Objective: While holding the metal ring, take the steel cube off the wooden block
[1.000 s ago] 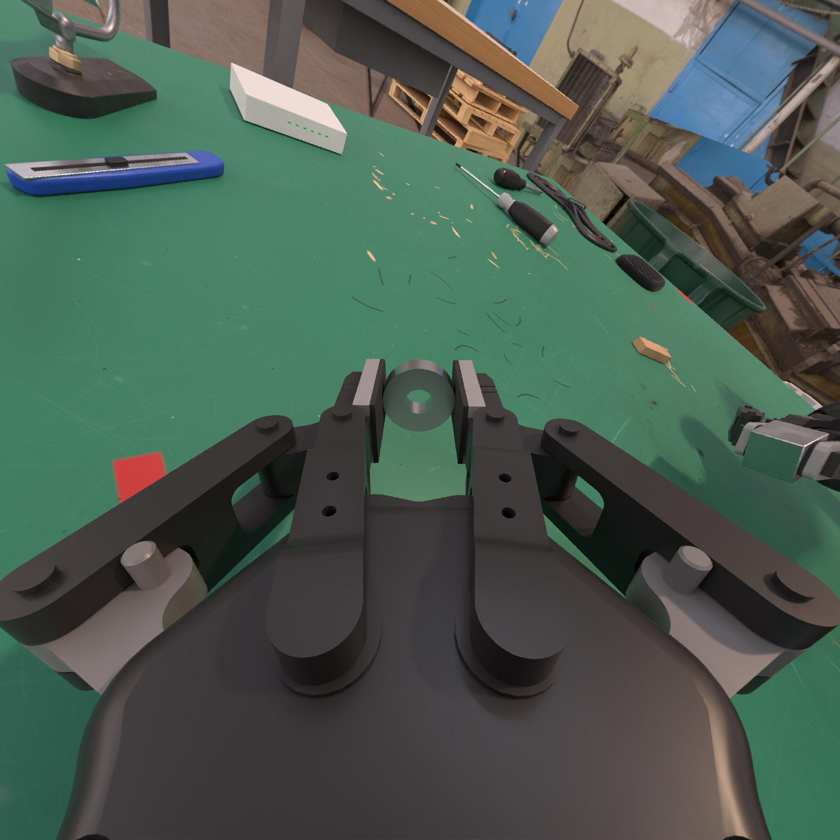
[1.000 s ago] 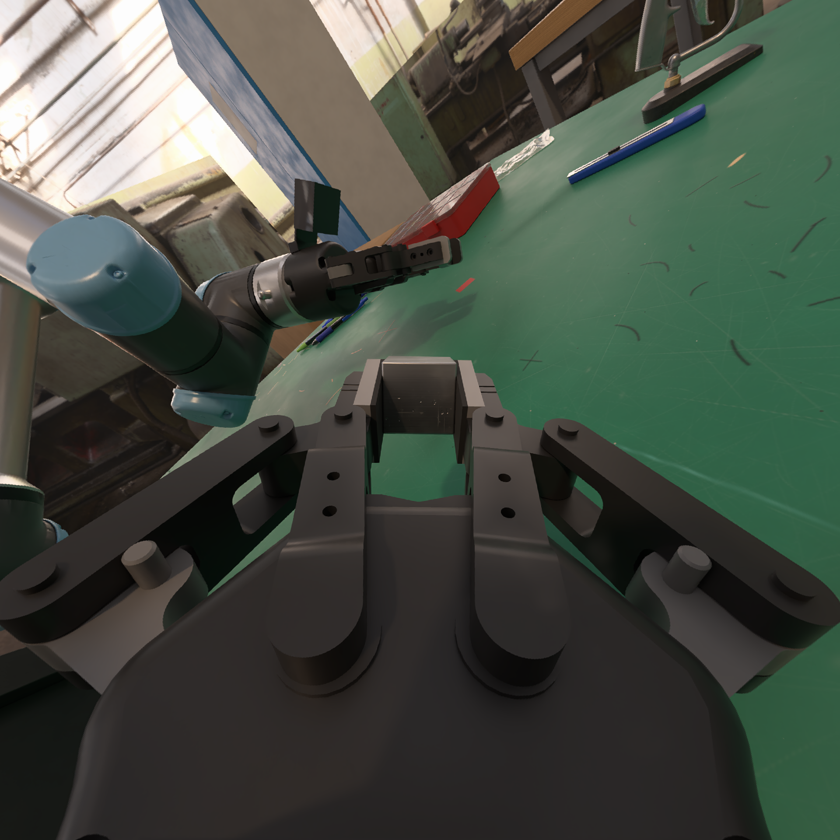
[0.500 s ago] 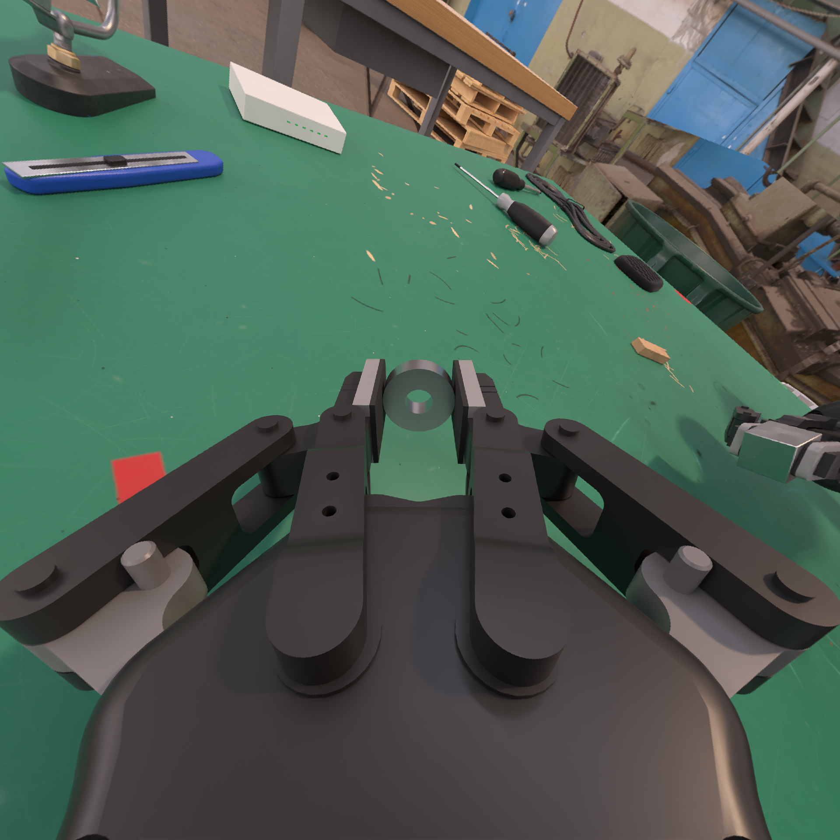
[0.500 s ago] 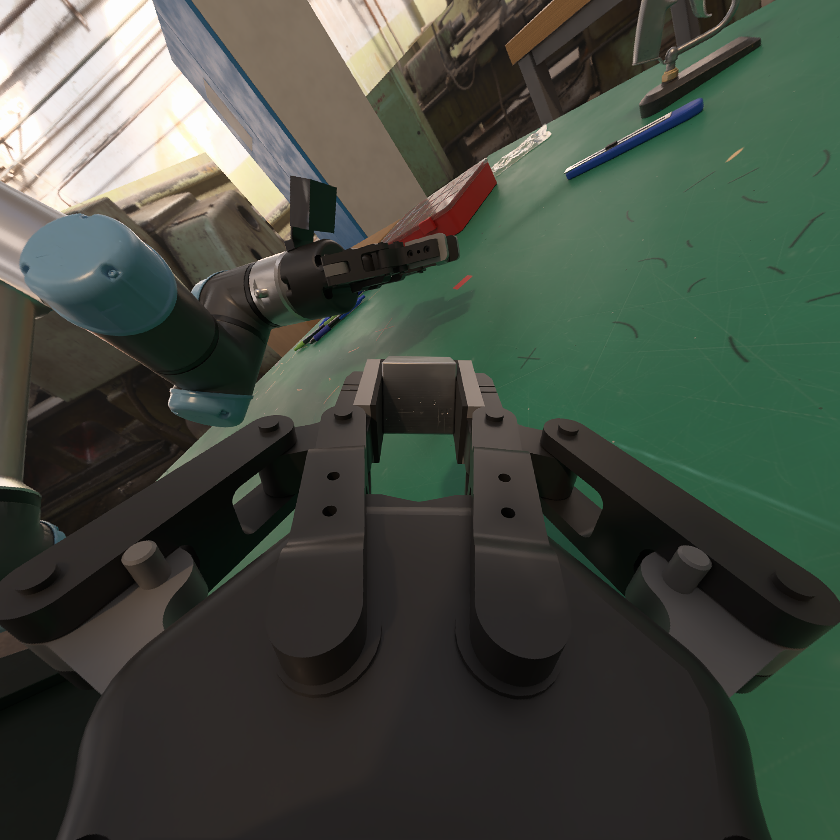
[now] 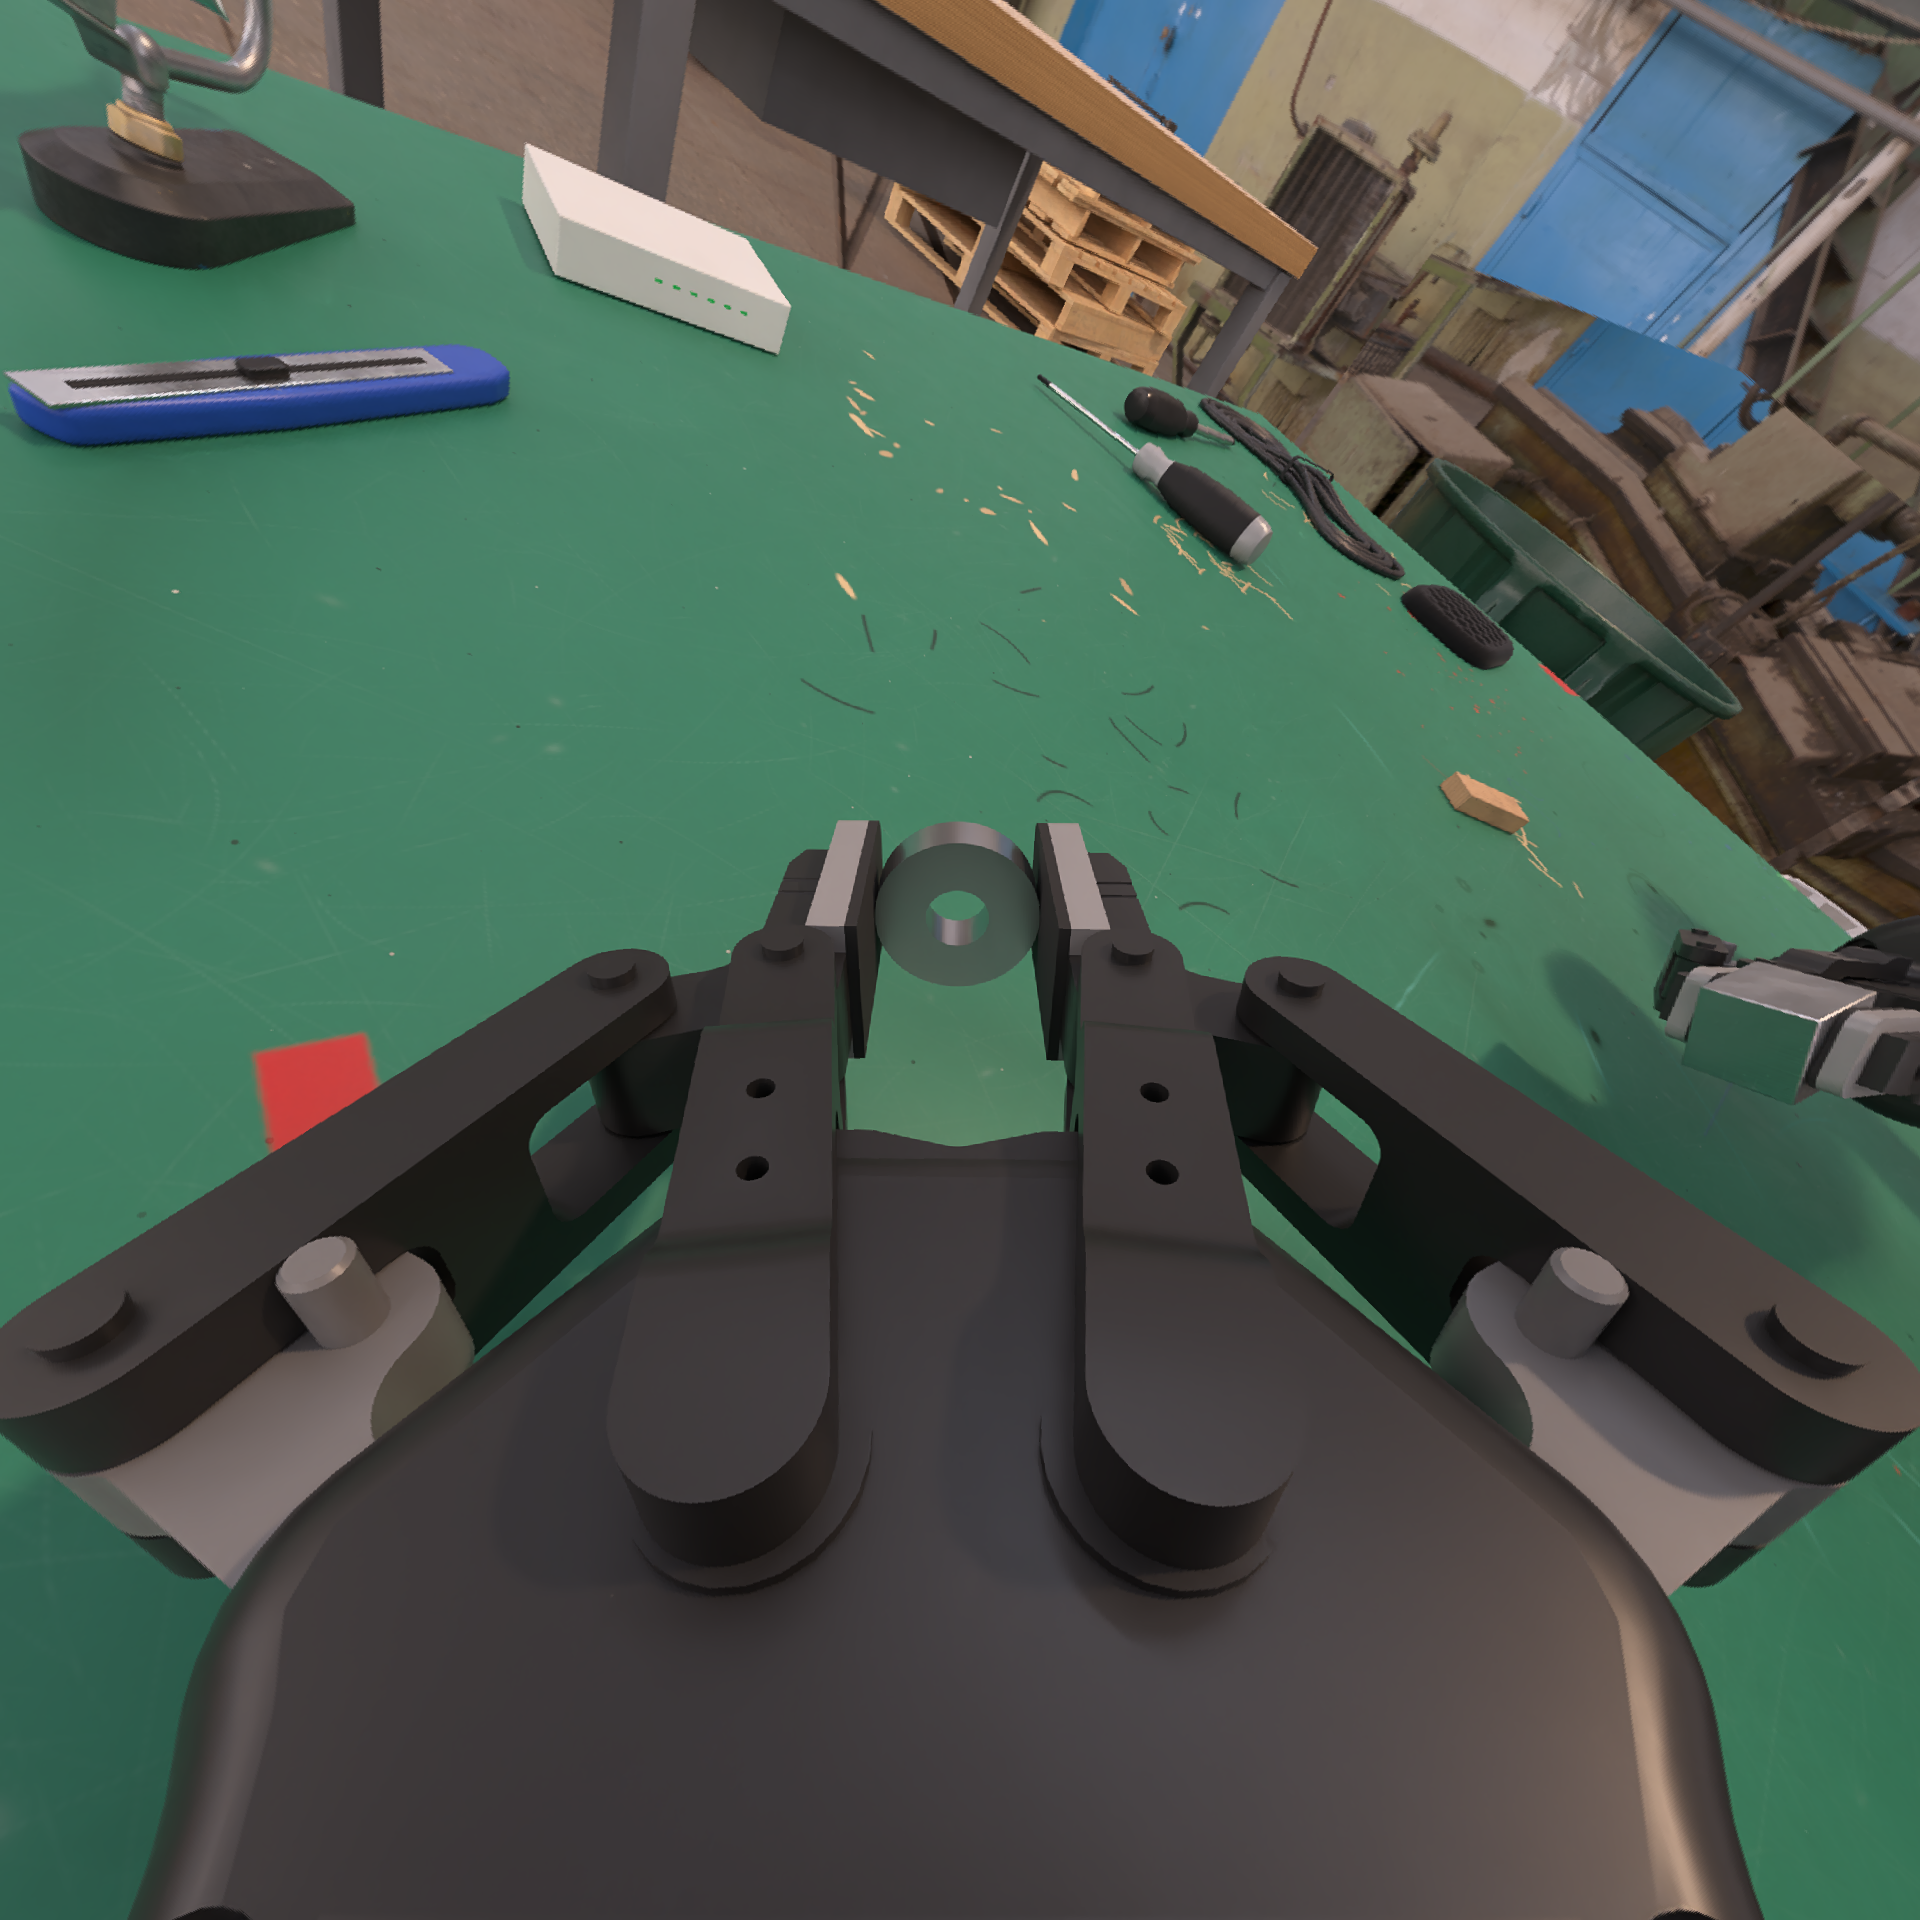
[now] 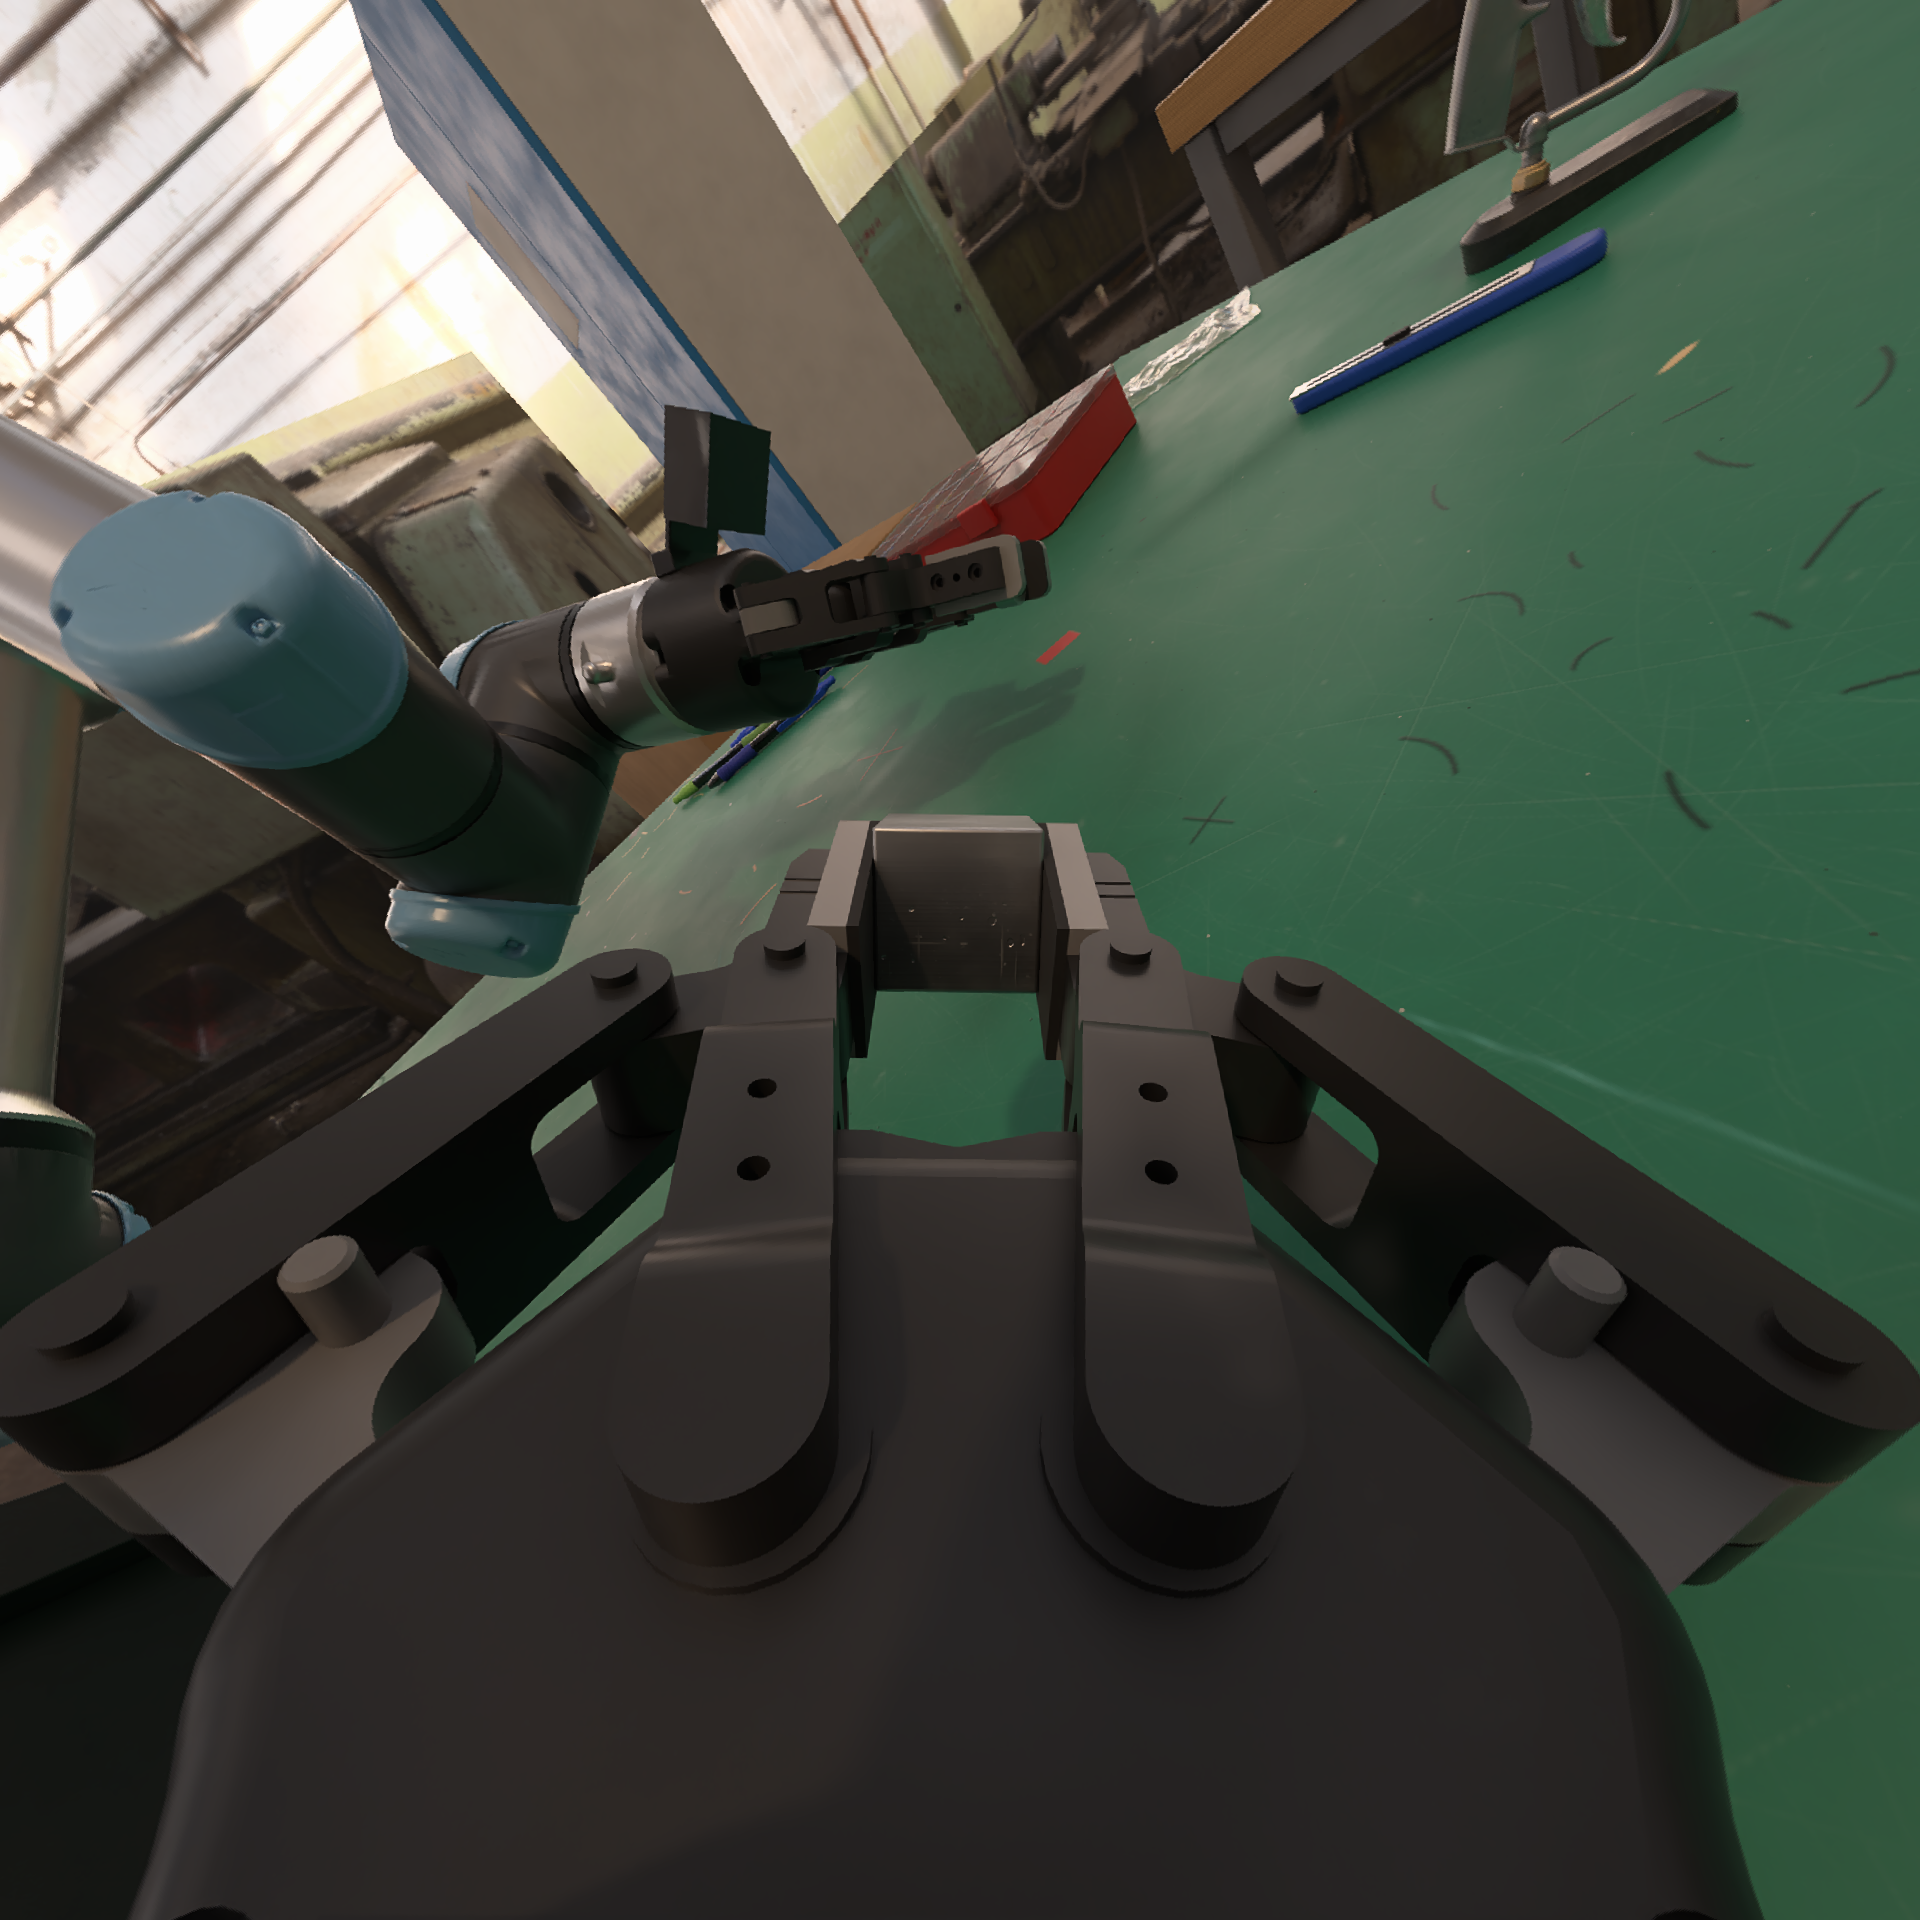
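Observation:
My left gripper (image 5: 956, 883) is shut on the metal ring (image 5: 902, 925), a grey washer-like disc held upright above the green table (image 5: 520, 675). My right gripper (image 6: 956, 862) is shut on the steel cube (image 6: 956, 920) and holds it above the table. The right gripper and cube also show at the right edge of the left wrist view (image 5: 1756, 1029). The small wooden block (image 5: 1484, 802) lies bare on the table, beyond the cube. The left arm (image 6: 312, 675) and left gripper (image 6: 914, 603) show in the right wrist view, apart from the cube.
A blue utility knife (image 5: 260, 390), a white box (image 5: 655, 265), a black stand base (image 5: 166, 197), a screwdriver (image 5: 1195, 488) and a black cable (image 5: 1309, 488) lie at the far side. A red patch (image 5: 312, 1081) marks the table. A red case (image 6: 1029, 468) and pens (image 6: 748, 748) are near the left arm.
Almost nothing: the right gripper with the cube has drifted very slightly. Both grips are unchanged.

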`<state>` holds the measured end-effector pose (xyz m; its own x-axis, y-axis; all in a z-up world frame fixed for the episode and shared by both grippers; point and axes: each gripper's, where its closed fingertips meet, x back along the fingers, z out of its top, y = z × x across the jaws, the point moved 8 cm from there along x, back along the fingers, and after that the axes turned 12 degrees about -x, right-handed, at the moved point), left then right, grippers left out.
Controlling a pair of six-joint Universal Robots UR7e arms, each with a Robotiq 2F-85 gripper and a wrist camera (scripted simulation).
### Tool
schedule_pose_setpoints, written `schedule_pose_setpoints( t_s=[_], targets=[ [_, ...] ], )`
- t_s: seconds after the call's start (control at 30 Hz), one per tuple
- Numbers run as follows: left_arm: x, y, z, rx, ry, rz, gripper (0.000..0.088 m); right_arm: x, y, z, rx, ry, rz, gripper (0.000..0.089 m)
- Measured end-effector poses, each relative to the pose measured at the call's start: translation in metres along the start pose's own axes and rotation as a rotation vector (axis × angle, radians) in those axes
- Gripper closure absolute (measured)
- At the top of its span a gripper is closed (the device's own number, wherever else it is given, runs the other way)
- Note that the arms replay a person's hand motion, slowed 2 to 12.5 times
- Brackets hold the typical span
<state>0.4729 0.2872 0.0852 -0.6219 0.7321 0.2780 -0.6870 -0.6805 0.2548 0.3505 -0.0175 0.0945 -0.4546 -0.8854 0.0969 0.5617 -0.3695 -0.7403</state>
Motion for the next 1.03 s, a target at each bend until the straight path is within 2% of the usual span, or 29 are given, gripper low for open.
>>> schedule_pose_setpoints(
  t_s=[1.03],
  targets=[
    [0.0002, 0.0001, 0.0001, -0.002, 0.001, 0.003, 0.0622, -0.0003, 0.0001, -0.0003, 0.002, -0.002, -0.007, 0.0638]
  ],
)
